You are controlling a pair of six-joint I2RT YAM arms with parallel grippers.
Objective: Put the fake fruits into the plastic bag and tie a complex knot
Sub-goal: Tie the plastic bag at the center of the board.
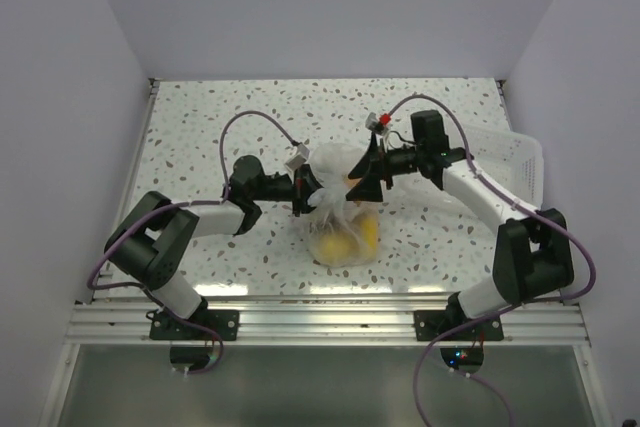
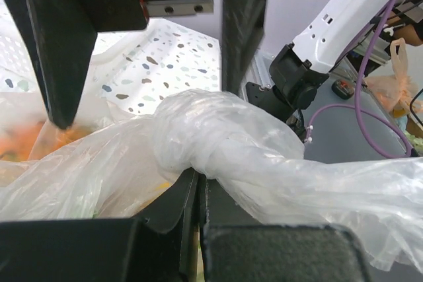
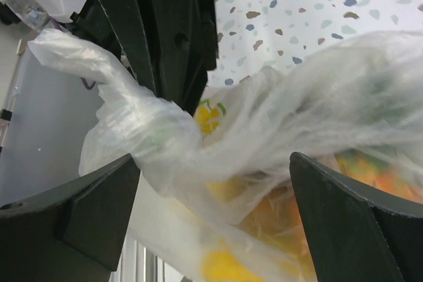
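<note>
Plastic bag (image 1: 338, 219) lies on the speckled table (image 1: 200, 127) between the two arms, clear and crinkled. Left gripper (image 1: 303, 197) has its jaws closed tight on the bag's neck. Right gripper (image 1: 358, 179) stands with jaws spread wide on either side of that neck, clamping nothing. Fake fruits (image 1: 350, 239), yellow and orange, sit inside the bag. Knot (image 2: 192, 130), a whitish twisted lump, rests just above the left fingers.

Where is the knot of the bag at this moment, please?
Top view, centre: the knot sits atop the plastic bag, between the left gripper and the right gripper.
</note>
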